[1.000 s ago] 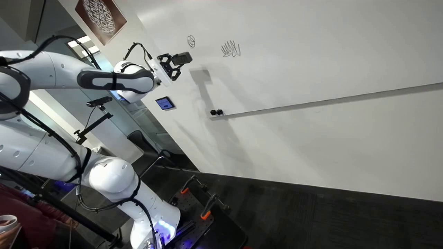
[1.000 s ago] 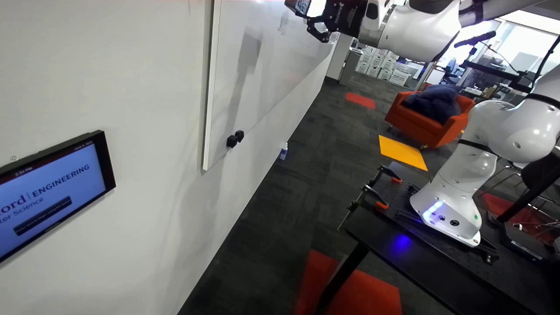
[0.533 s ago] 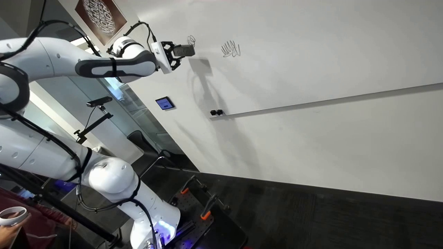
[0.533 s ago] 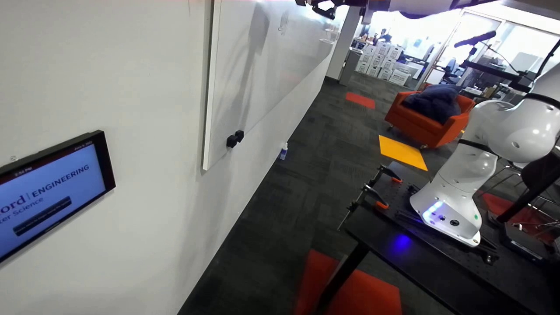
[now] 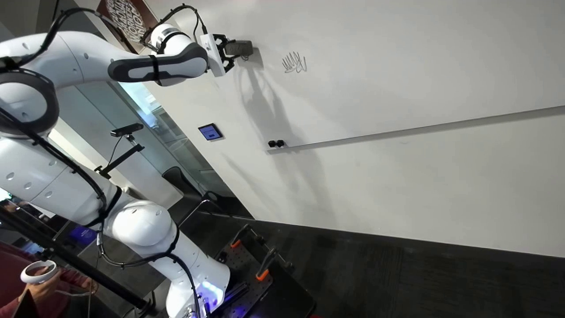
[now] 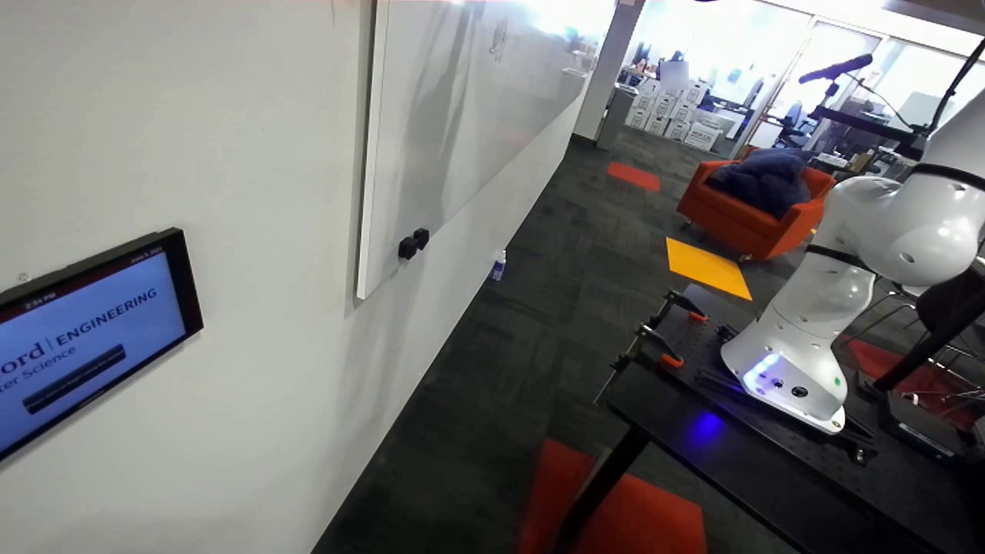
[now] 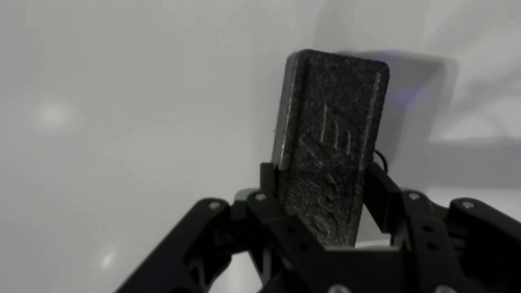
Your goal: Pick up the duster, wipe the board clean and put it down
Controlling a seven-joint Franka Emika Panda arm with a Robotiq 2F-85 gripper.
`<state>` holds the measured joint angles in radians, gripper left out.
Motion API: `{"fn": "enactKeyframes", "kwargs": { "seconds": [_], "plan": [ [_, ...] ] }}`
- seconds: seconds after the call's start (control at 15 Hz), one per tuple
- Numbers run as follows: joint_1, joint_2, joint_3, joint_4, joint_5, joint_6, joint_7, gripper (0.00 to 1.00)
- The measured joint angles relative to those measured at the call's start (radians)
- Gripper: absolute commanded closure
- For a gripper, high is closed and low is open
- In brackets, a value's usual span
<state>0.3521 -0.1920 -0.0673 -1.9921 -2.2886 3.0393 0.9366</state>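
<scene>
My gripper [image 5: 227, 52] is shut on the duster [image 5: 239, 48], a black rectangular block held by its long sides. In the wrist view the duster [image 7: 333, 122] reaches out beyond the fingers [image 7: 267, 177], its shadow close by on the white board [image 7: 163, 101]. Whether it touches the board, I cannot tell. A looped scribble [image 5: 245, 58] is mostly hidden behind the duster; a bit of its curve [image 7: 382, 159] shows in the wrist view. To its right on the board [image 5: 397, 66], a zigzag scribble [image 5: 294, 62] is in plain sight. The gripper is outside the frame in an exterior view.
Two black knobs [image 5: 276, 143] sit at the board's lower corner, where a grey ledge [image 5: 419, 129] begins. A wall tablet [image 5: 210, 132] hangs beside the board. A camera on a stand [image 5: 126, 130] is behind the arm. Clamps [image 6: 662, 344] grip the base table.
The arm has risen and moved closer to the board with the duster, which now covers most of the looped scribble. The gripper has left the top of an exterior view.
</scene>
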Motion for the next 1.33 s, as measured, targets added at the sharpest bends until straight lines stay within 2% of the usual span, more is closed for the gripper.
{"fn": "enactKeyframes", "kwargs": {
  "seconds": [0.27,1.33],
  "plan": [
    [0.004,0.071,0.002,0.061,0.003,-0.002,0.022,0.69],
    [0.031,0.123,0.004,0.046,0.003,0.082,0.091,0.69]
  ]
}}
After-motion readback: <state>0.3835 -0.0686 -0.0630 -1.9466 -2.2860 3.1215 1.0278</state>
